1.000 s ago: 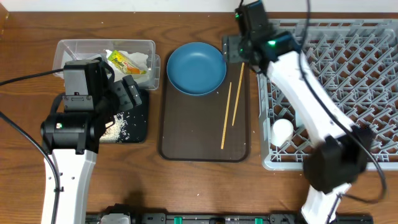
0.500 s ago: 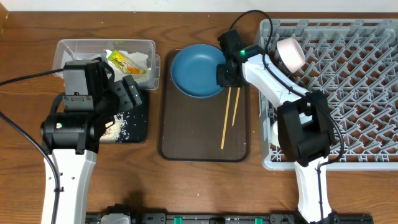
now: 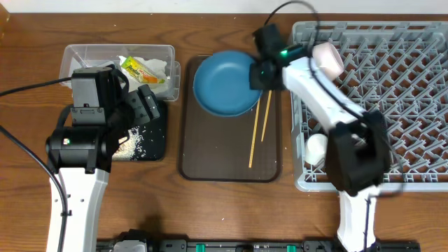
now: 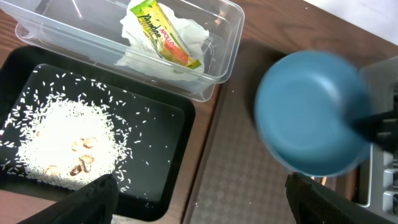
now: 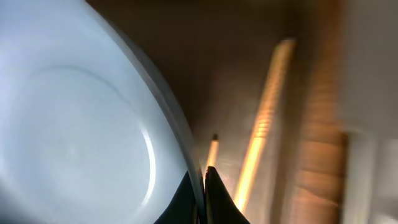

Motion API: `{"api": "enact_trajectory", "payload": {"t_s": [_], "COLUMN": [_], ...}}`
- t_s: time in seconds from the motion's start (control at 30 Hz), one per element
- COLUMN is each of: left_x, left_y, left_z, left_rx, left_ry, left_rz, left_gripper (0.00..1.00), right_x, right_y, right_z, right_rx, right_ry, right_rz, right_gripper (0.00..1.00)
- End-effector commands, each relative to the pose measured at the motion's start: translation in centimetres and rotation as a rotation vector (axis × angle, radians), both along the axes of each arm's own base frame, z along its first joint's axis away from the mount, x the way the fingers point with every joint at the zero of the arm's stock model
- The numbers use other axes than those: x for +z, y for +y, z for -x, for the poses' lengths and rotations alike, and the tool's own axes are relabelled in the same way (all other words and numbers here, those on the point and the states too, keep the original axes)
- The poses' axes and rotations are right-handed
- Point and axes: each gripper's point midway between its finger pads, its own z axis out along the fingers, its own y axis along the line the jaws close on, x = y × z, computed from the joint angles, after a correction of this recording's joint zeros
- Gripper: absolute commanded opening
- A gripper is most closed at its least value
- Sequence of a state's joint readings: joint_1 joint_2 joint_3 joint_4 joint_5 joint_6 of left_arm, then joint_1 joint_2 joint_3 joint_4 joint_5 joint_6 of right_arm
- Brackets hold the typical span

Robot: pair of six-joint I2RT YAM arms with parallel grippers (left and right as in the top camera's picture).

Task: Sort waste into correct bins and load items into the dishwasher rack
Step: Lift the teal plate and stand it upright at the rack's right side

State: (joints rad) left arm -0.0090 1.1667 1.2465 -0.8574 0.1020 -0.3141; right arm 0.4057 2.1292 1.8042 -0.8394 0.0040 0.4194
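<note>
Our right gripper [image 3: 260,75] pinched the light-blue bowl [image 3: 222,82] at its 3 o'clock rim, jaws narrow. We judged it best to lift level, clear of the chopsticks [image 3: 256,133] at 5 o'clock, toward the dishwasher rack [image 3: 392,77]. The bowl was over the brown serving tray [image 3: 224,157]; the rack had many free pegs. Our left gripper [image 3: 145,103] hung wide open over the black tray [image 3: 157,136].
</note>
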Motion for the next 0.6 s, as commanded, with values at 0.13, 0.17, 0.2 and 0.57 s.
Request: {"api": "enact_trajectory", "payload": {"t_s": [0.13,0.17,0.2,0.57], "left_x": [0.8,0.8,0.8,0.8], "left_y": [0.3,0.3,0.3,0.3], "left_z": [-0.2,-0.2,-0.2,-0.2], "left_rx": [0.006,0.006,0.006,0.006], "left_ry": [-0.018,-0.018,-0.018,-0.018], "left_rz": [-0.010,-0.010,-0.010,-0.010], "left_gripper": [0.89,0.89,0.89,0.89], "right_x": [19.2,21.2,23.6,34.8], "right_y": [-13.6,-15.4,-17.6,-32.3], "right_z": [0.2,0.9,1.9,11.1], "right_rx": [-0.343,-0.402,-0.467,-0.654], "right_ry": [-0.453,-0.502,-0.555,-0.497], "right_rz": [0.270,0.317,0.378,1.145], "right_gripper": [0.01,0.01,0.01,0.01]}}
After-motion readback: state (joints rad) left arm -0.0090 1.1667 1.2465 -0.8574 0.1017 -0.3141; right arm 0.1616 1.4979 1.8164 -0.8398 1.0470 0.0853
